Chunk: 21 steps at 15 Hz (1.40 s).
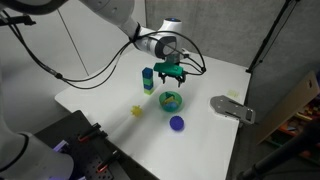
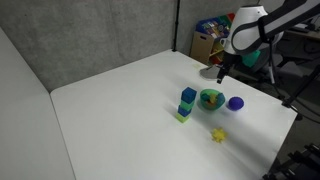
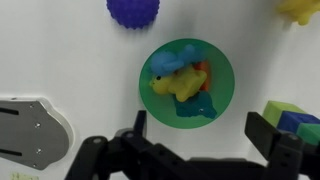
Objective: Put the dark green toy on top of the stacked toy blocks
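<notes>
The dark green toy lies in a bright green bowl among yellow, blue and orange toys. The stacked toy blocks, blue over light green, stand beside the bowl in both exterior views and at the right edge of the wrist view. My gripper hovers above the bowl, open and empty. In the wrist view its fingers straddle the bowl's near edge, apart from the toy.
A dark blue spiky ball and a small yellow toy lie on the white table near the bowl. A grey metal plate lies to one side.
</notes>
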Motion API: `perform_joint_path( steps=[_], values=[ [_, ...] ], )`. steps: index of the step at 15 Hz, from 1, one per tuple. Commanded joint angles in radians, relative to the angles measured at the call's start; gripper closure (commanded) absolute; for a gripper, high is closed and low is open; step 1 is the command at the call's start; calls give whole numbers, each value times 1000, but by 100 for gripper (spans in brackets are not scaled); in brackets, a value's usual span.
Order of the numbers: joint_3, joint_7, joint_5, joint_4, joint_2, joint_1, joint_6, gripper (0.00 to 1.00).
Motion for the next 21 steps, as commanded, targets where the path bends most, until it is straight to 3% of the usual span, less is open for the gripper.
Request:
perform_joint_path(
  steps=[1, 9, 21],
  values=[
    [45, -117, -39, 103, 89, -44, 31, 0],
    [90, -173, -27, 120, 127, -75, 38, 0],
    [126, -289, -89, 117, 242, -86, 240, 0]
  ],
)
